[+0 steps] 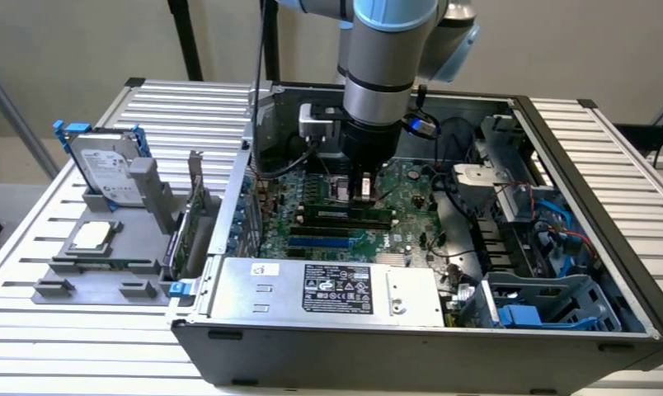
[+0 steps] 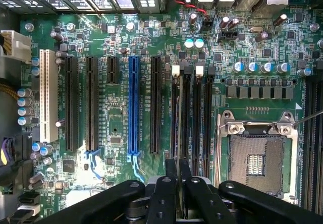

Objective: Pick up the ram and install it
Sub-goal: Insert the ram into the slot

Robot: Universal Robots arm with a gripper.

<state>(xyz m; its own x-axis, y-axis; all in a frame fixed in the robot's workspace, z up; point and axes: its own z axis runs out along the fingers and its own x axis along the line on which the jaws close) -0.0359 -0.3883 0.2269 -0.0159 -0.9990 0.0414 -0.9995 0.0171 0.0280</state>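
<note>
My gripper point(image 1: 361, 191) reaches down into the open computer case point(image 1: 595, 206), just above the motherboard point(image 1: 309, 198). In the wrist view its two black fingers point(image 2: 164, 193) stand close together, and my gripper point(image 2: 177, 166) is shut on the ram point(image 2: 177, 133). The ram shows edge-on as a thin pale line. It runs along the first of the black memory slots point(image 2: 197, 118), in line with the white latch point(image 2: 175, 71) at that slot's far end. How deep the ram sits in the slot cannot be told. The other memory slots beside it are bare.
An open processor socket point(image 2: 255, 158) lies beside the memory slots, with a blue slot point(image 2: 133, 105) and a white slot point(image 2: 45, 95) on the other side. Outside the case, at the exterior view's left, a grey fixture holds a hard drive point(image 1: 103, 169), a silver processor chip point(image 1: 93, 237) and an upright green card point(image 1: 189, 223). The power supply point(image 1: 326, 289) sits at the case front.
</note>
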